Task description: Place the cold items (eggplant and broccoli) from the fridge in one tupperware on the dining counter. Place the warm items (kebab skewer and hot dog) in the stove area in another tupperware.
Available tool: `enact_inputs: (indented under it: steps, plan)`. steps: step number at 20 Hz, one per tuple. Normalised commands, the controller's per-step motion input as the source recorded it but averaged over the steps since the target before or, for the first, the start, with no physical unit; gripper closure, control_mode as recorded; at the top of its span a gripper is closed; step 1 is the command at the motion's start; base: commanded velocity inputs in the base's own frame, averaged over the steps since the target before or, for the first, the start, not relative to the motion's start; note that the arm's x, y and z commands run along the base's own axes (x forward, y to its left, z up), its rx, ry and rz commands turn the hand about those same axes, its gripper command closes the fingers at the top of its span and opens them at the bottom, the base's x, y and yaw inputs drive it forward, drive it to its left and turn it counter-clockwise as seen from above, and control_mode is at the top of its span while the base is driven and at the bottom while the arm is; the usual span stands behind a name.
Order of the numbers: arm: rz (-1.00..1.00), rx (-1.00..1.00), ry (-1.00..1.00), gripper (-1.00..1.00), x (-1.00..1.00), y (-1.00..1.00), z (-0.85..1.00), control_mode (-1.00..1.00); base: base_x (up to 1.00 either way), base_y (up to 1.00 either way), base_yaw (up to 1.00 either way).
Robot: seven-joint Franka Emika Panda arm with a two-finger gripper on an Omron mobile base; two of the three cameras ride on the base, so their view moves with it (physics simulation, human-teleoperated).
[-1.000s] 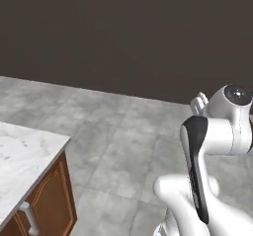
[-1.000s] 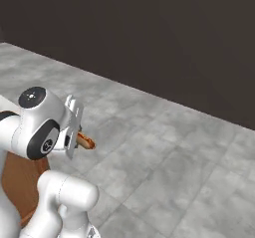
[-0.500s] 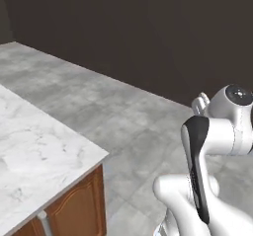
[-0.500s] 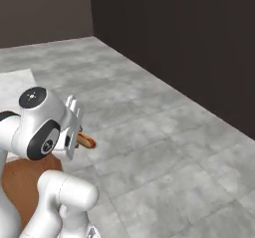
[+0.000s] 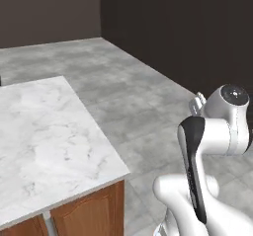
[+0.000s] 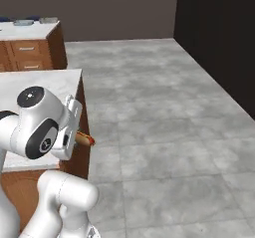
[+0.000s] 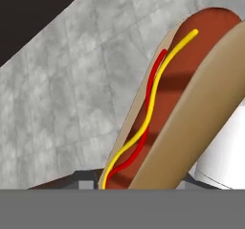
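- Firstly, from the left base view, the white arm (image 5: 212,146) rises at lower right, folded at the elbow. A white marble counter (image 5: 44,136) on wooden cabinets sits at lower left, with grey tiled floor (image 5: 143,97) beyond and dark walls behind.
- From the right base view, a hot dog (image 6: 84,139) sticks out past the hand beside the counter's wooden side, above the floor. Another counter (image 6: 30,30) stands far back at upper left.
- From the hand view, the hot dog (image 7: 167,113) looms close, its sausage striped with yellow and red sauce; the gripper is clasping it, held over the floor.
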Motion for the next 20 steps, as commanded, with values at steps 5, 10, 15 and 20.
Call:
enact_inputs:
  steps: [5,10,15,20]
  plan:
    - [0.00,0.00,0.00,1.00,0.00,0.00,0.00,1.00,-0.24,-1.00,0.31]
    - [0.00,0.00,0.00,1.00,0.00,0.00,0.00,1.00,0.78,-0.75,0.55]
    - [0.00,0.00,0.00,1.00,0.00,0.00,0.00,1.00,1.00,-0.70,0.51]
    - [0.00,0.00,0.00,1.00,0.00,0.00,0.00,1.00,1.00,-0.92,0.34]
